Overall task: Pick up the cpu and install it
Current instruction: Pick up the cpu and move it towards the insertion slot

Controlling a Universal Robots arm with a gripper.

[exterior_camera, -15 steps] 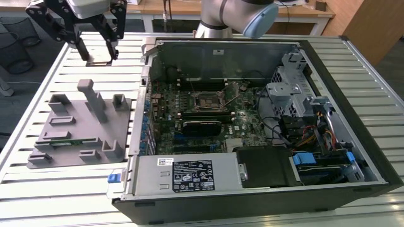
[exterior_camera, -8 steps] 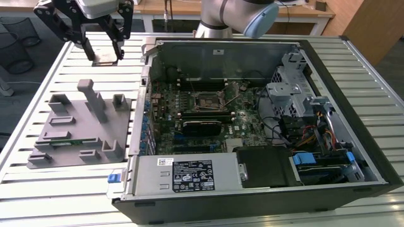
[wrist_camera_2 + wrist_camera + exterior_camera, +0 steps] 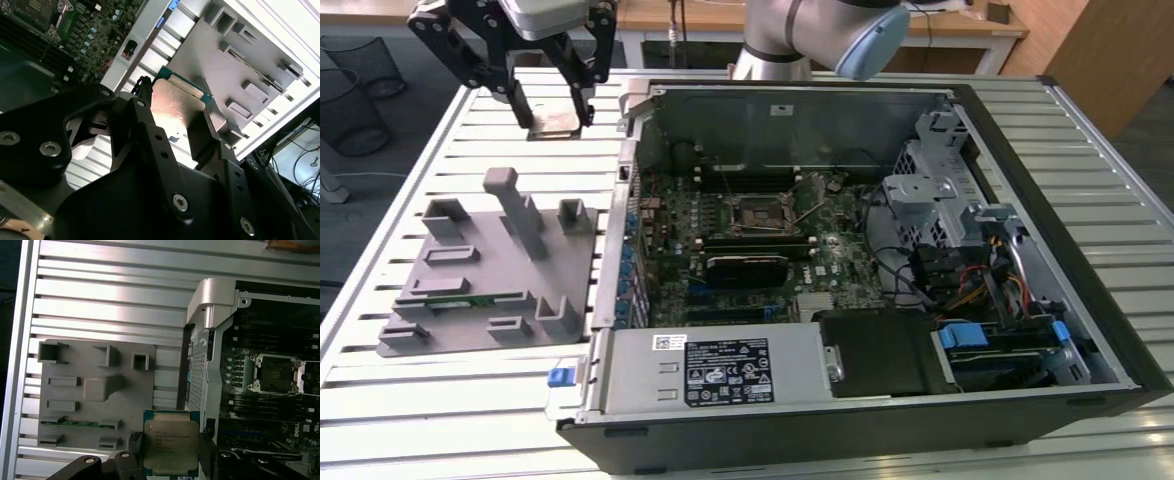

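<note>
One cpu [image 3: 558,120], held. Your gripper [image 3: 555,100] has both black fingers pressed on opposite edges of the chip. It hangs above the table [image 3: 440,160] at the exterior view's far left, beyond the tray [image 3: 480,270] and near the far corner of the open case [image 3: 801,125].

By view:
- Exterior view: you see the gripper over the table left of the case. The socket [image 3: 761,212] sits mid-board, well apart from the cpu. Two wire baskets [image 3: 354,95] stand on the dark floor at the far left, with wooden furniture behind.
- First wrist view: you get the cpu [image 3: 171,442] face-on, a dull silvery plate with a green rim. Behind it are the tray [image 3: 135,400] and the socket [image 3: 275,374]. One green memory stick [image 3: 80,423] lies in a tray slot.
- Second wrist view: you see the grip itself. The fingers [image 3: 145,125] clamp the cpu [image 3: 177,105], whose face here is glossy and reflective. The tray [image 3: 225,65] lies beyond, and loose cables [image 3: 300,160] hang past the table edge.

Materials:
- Table: pale ribbed metal slats.
- Tray: matt grey, moulded with raised blocks, posts and narrow slots.
- Case: black outside, bare grey steel inside, with a green board [image 3: 720,240].
- Gripper: black linkage with visible screws.
</note>
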